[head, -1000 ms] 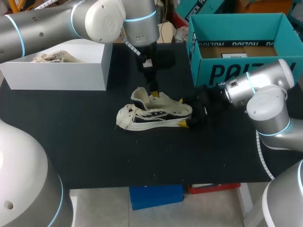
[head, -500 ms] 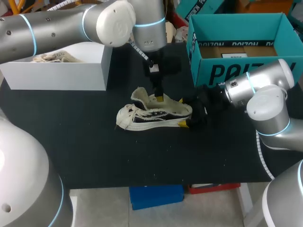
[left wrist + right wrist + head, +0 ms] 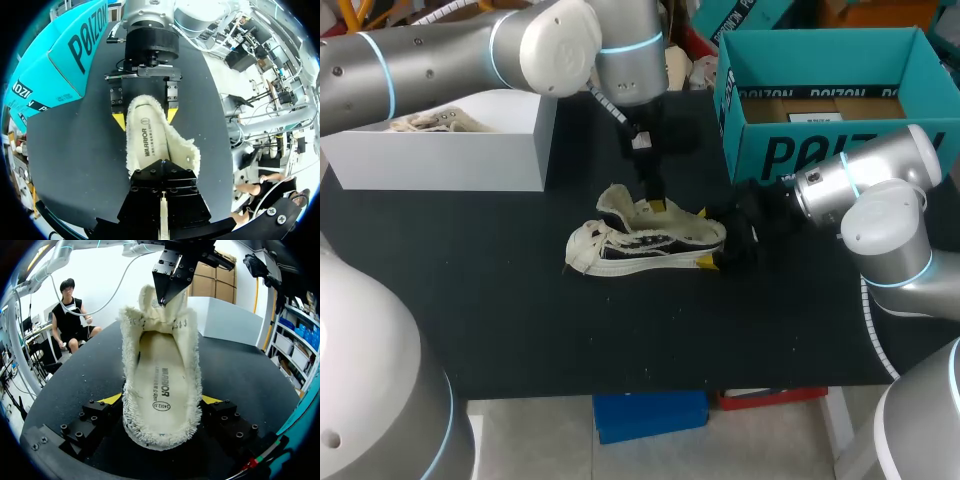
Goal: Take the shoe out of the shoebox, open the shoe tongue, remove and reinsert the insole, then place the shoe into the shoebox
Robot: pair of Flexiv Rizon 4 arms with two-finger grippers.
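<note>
- one black table (image 3: 520,330); two arms over it, the left arm (image 3: 450,50) and the right arm (image 3: 865,180)
- two shoes in all; one shoe (image 3: 645,243) lies near the table's middle, outside both boxes, heel toward the right arm; its one insole (image 3: 160,365) sits inside
- right gripper (image 3: 161,400) clamps the heel, one yellow tip on each side
- left gripper (image 3: 657,205) hangs at the shoe's opening; whether it grips anything i cannot tell
- two boxes farthest off: a teal box (image 3: 820,150) beyond the right arm; a white box (image 3: 450,155) holding the second shoe (image 3: 425,122)
</note>
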